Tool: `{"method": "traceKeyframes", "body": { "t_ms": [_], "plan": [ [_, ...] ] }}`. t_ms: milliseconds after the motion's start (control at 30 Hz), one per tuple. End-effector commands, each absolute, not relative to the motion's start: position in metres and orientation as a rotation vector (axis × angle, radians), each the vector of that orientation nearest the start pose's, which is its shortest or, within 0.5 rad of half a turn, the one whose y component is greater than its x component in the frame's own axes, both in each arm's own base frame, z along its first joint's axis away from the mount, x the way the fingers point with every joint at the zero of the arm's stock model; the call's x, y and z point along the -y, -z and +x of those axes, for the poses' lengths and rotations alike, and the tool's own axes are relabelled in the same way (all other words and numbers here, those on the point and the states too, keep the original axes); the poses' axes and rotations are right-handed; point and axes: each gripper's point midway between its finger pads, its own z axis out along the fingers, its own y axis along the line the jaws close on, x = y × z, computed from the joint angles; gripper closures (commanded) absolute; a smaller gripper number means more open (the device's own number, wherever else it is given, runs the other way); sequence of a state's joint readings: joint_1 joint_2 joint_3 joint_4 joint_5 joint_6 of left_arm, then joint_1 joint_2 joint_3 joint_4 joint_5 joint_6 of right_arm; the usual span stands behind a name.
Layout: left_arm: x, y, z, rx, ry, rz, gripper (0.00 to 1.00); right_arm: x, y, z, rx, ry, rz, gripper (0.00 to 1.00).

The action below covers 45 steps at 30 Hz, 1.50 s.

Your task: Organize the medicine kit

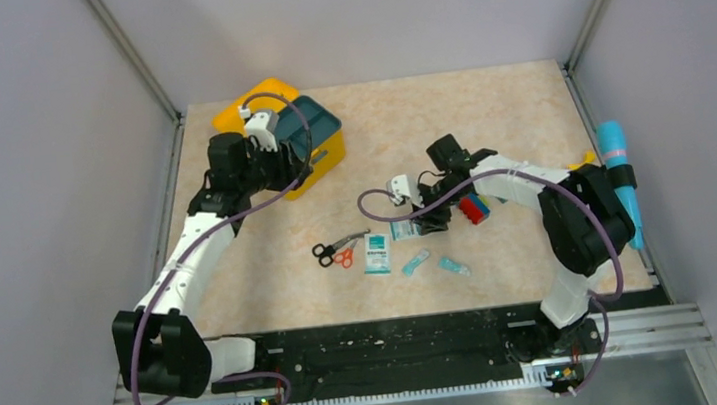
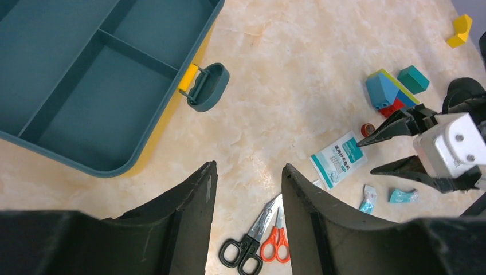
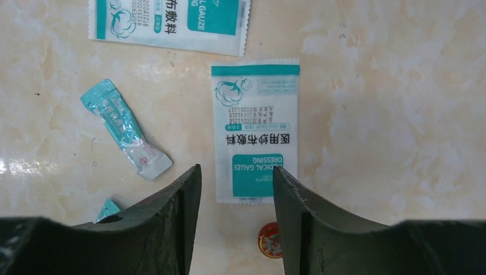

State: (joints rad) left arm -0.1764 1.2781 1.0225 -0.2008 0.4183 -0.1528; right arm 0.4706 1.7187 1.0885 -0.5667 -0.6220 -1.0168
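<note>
The kit (image 1: pixel 328 157) sits at the far left of the bench (image 1: pixel 506 117). A teal tray (image 2: pixel 86 97) lies in the top of it. A thin strip of the yellow box shows under the tray's edge. The kit's teal latch (image 2: pixel 207 86) sticks out over the bench.

My left claw (image 2: pixel 248 166) hangs up by the kit, on the latch side. Its two fingers are apart and hold nothing. I see scissors on the bench between them.

Two scissors lie side by side near the middle of the bench. One pair is black (image 2: pixel 246 252) and one is orange (image 2: pixel 276 243). They touch each other.

My right claw (image 3: pixel 236 169) is low over a gauze pack (image 3: pixel 255 132) that lies flat on the bench. Its fingers are apart too. The near end of the pack shows in the gap. I cannot tell if the fingers touch it. A second gauze pack (image 3: pixel 169 20) lies just past the first one. A small teal sachet (image 3: pixel 123 129) lies off to one side. A tiny red round thing (image 3: pixel 269 239) shows low in the gap.

A pile of blocks (image 2: pixel 392 91) stands near the right claw. A small yellow piece (image 2: pixel 460 31) lies well apart from them.
</note>
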Motion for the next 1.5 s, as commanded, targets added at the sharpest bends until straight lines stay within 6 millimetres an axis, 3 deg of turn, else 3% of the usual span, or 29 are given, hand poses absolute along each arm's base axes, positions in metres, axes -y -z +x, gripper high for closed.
{"method": "traceKeyframes", "body": {
  "t_ms": [0, 300, 567, 733, 900, 1000, 1300, 1367, 1467],
  "plan": [
    [0.14, -0.266, 0.373, -1.863, 0.61, 0.273, 0.5, -0.246, -0.046, 0.293, -1.654, -0.606, -1.925, 0.49],
    [0.132, -0.272, 0.378, -1.834, 0.553, 0.281, 0.5, -0.245, -0.026, 0.298, -1.689, -0.506, -1.965, 0.51],
    [0.138, -0.273, 0.382, -1.827, 0.588, 0.286, 0.5, -0.236, -0.009, 0.288, -1.713, -0.459, -2.022, 0.69],
    [0.142, -0.277, 0.386, -1.816, 0.619, 0.279, 0.5, -0.232, -0.005, 0.287, -1.733, -0.418, -2.015, 0.58],
    [0.143, -0.282, 0.386, -1.815, 0.611, 0.302, 0.5, -0.248, -0.038, 0.298, -1.718, -0.451, -1.916, 0.51],
    [0.144, -0.281, 0.385, -1.821, 0.61, 0.321, 0.5, -0.254, -0.045, 0.299, -1.71, -0.489, -1.916, 0.46],
    [0.145, -0.282, 0.382, -1.829, 0.614, 0.351, 0.49, -0.237, 0.001, 0.282, -1.867, -0.601, -2.056, 0.39],
    [0.145, -0.283, 0.381, -1.83, 0.615, 0.346, 0.49, -0.233, 0.009, 0.282, -1.865, -0.58, -2.081, 0.43],
    [0.145, -0.281, 0.382, -1.836, 0.62, 0.337, 0.49, -0.227, 0.017, 0.279, -1.867, -0.562, -2.118, 0.61]
  ]
}}
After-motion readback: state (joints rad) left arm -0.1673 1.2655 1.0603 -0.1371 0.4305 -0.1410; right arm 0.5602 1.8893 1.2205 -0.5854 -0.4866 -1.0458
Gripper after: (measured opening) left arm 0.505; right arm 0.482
